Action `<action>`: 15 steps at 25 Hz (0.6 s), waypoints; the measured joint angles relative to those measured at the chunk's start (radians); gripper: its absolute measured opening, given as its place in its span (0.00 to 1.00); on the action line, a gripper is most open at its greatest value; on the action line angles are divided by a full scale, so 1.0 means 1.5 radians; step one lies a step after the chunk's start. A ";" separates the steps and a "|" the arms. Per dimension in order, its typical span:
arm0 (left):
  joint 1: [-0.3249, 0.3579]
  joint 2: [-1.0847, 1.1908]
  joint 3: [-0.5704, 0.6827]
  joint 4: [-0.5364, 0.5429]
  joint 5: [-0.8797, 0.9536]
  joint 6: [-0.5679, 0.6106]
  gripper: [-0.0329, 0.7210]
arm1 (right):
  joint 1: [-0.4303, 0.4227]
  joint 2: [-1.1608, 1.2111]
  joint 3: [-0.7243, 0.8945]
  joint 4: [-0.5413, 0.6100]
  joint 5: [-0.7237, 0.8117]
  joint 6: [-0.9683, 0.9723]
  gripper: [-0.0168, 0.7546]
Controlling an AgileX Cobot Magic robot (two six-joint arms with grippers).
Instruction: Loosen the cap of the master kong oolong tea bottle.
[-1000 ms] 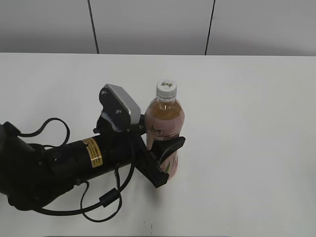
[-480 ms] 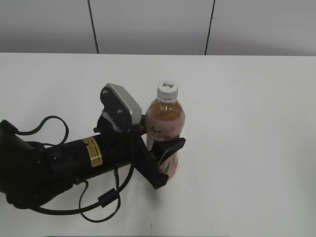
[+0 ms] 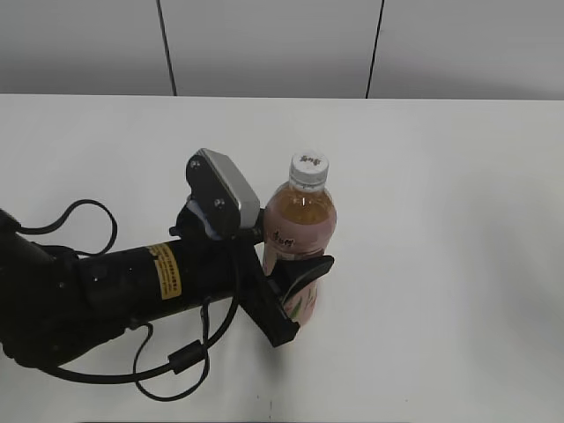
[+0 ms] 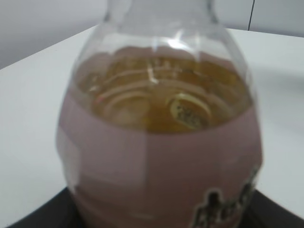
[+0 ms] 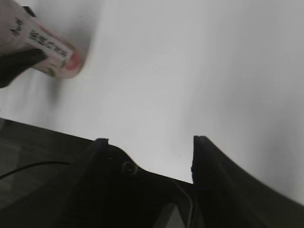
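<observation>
Tilting now: the master kong oolong tea bottle [image 3: 300, 238] leans to the right with its base still on the table [image 3: 458, 220], where a second ago it stood upright with its top slightly further left. The cap [image 3: 309, 168] is on and untouched, shifted right with the neck. Left gripper [image 3: 295, 295] is clamped around the lower label band, jaws closed on the bottle; its wrist view is filled by the bottle's shoulder. Right gripper [image 5: 147, 152] has its jaws spread and empty, well apart from the bottle, absent from the exterior view. Read: bottle secured and being repositioned; cap twist not yet started, right arm needs to come in.
</observation>
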 joint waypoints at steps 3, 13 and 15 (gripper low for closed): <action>0.001 0.000 0.000 0.019 -0.006 0.000 0.56 | 0.015 0.072 -0.039 0.091 0.007 -0.048 0.57; 0.000 0.004 0.053 0.057 -0.102 -0.031 0.56 | 0.273 0.283 -0.219 0.124 -0.011 0.003 0.57; 0.000 0.012 0.063 0.057 -0.111 -0.031 0.56 | 0.323 0.328 -0.261 0.084 0.000 0.050 0.56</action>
